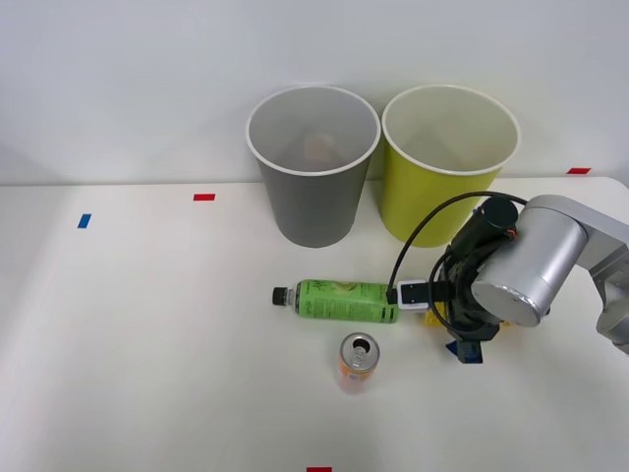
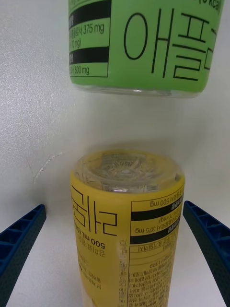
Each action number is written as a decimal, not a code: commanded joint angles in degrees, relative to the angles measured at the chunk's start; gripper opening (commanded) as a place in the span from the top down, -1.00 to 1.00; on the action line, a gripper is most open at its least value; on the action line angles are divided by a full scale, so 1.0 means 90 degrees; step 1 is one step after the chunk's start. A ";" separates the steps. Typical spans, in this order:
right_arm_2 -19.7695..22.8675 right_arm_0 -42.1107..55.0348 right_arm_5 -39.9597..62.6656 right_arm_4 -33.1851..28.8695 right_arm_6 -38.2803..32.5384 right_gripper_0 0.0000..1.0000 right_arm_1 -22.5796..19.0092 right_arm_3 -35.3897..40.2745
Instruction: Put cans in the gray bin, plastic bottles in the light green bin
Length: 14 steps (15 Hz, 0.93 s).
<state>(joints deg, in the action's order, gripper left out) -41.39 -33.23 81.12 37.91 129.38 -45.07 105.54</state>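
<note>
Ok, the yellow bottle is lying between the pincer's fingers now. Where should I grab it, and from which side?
Grip the yellow bottle across its round wrapped body, coming straight down from above. It lies on its side on the table, its clear base facing the green bottle, with a gap between them. The open right pincer already has one blue finger on each side, so closing should catch the body's curved sides.

Green-wrapped bottle (image 2: pixel 143 45): "375 mg", "500 mg" and large Korean lettering "애플" are printed on the wrap.
Yellow-wrapped bottle (image 2: pixel 127 230): "500 mL", "375 mg", "500 mg" are read, upside down.
</note>
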 commanded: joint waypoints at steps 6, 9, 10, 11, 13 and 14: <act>0.0009 0.0011 0.0078 -0.0023 0.0048 1.00 0.0017 -0.0018; 0.0009 0.0050 0.0117 0.0192 -0.0010 1.00 -0.0002 0.0050; 0.0155 0.0226 0.0127 0.0095 -0.0078 1.00 -0.0022 0.0333; 0.0409 0.0451 0.0137 0.0026 -0.0127 1.00 -0.0022 0.0568; 0.1239 0.1036 0.0137 0.0124 -0.0244 1.00 0.0105 0.1134; 0.1581 0.1242 0.0137 0.0202 -0.0303 1.00 0.0193 0.1359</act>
<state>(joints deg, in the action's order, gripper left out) -30.80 -24.81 82.34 38.86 127.51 -44.36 114.87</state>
